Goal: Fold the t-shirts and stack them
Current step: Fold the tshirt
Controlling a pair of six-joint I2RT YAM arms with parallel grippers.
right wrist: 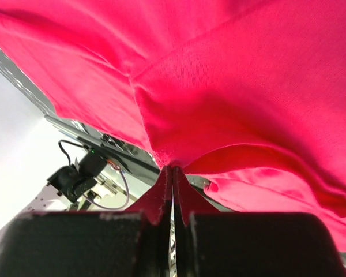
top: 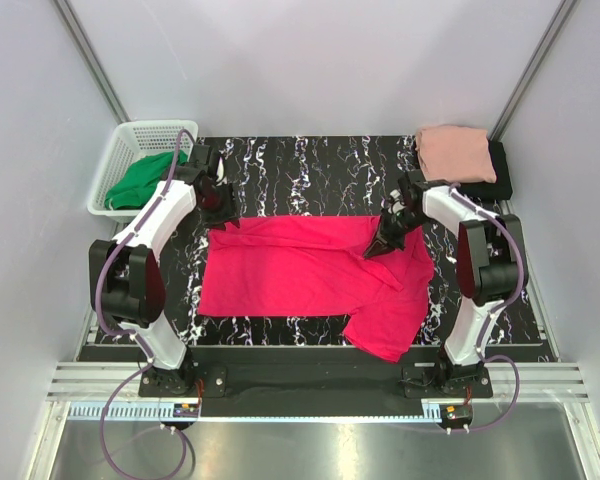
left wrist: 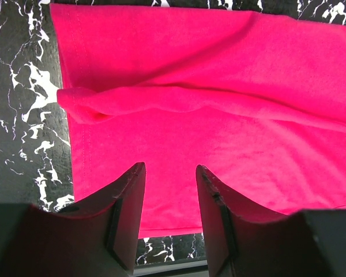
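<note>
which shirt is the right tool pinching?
The bright pink shirt spread mid-table; the right tool is shut on it. The salmon shirt and black shirt sit stacked at the far-right corner.

Left end effector (left wrist: 170, 173) parted — right (right wrist: 173, 169) clamped

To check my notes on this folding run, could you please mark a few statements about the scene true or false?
1. The right gripper is shut on the crimson-pink t-shirt. True.
2. The left gripper is clamped on that shirt. False: its jaws stand open over the cloth.
3. The salmon-pink t-shirt lies folded on the black t-shirt. True.
4. The white basket holds a blue cloth. False: it holds a green cloth.
</note>
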